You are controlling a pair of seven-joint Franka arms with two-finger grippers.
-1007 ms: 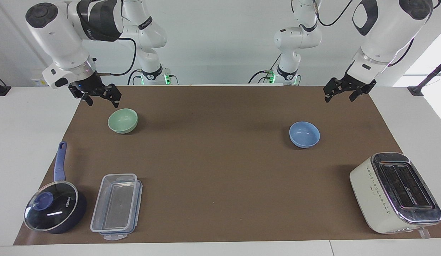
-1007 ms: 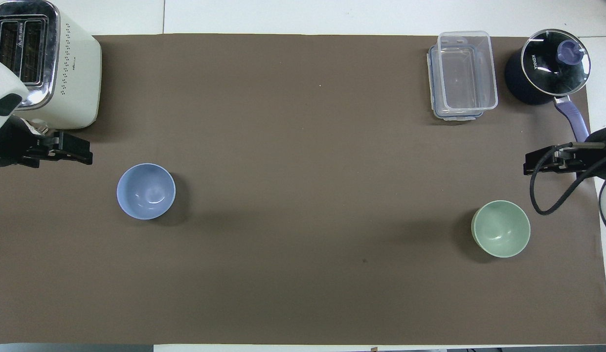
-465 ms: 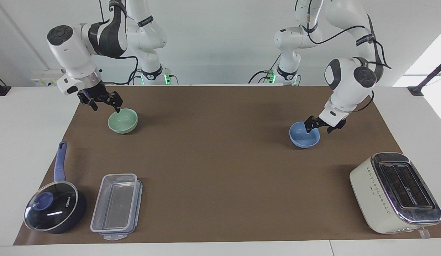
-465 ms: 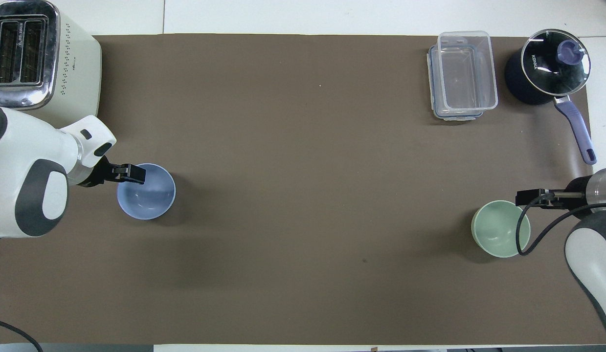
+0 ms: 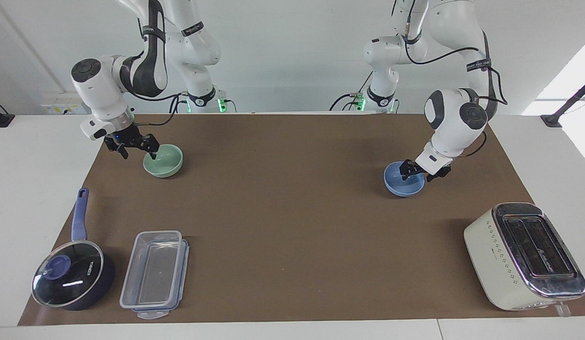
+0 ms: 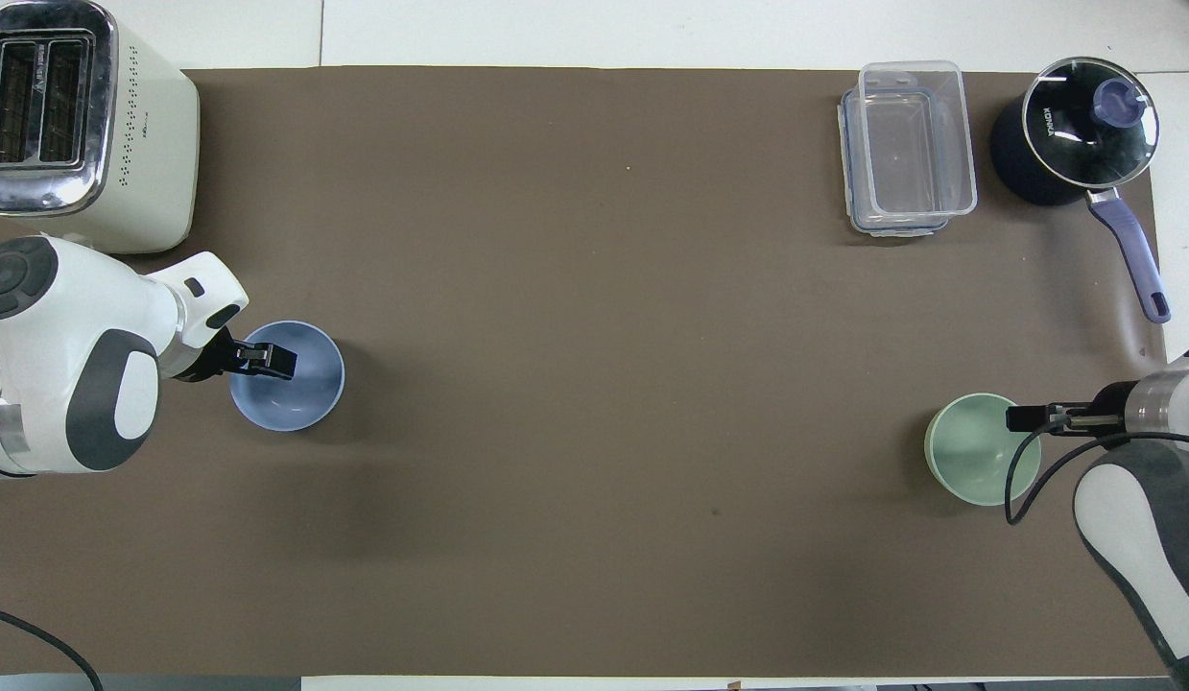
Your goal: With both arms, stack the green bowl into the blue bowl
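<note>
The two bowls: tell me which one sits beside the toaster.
The blue bowl, at the left arm's end of the table, nearer the robots than the toaster. The green bowl sits at the right arm's end.

"KONKA" — white lettering on the saucepan's glass lid (image 6: 1088,123)

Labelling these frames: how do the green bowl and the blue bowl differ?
The green bowl is pale mint; the blue bowl is sky blue. The green one sits toward the right arm's end of the table, slightly nearer the robots; the blue one toward the left arm's end, nearer the toaster. Both are upright, plain and similar in size.
</note>
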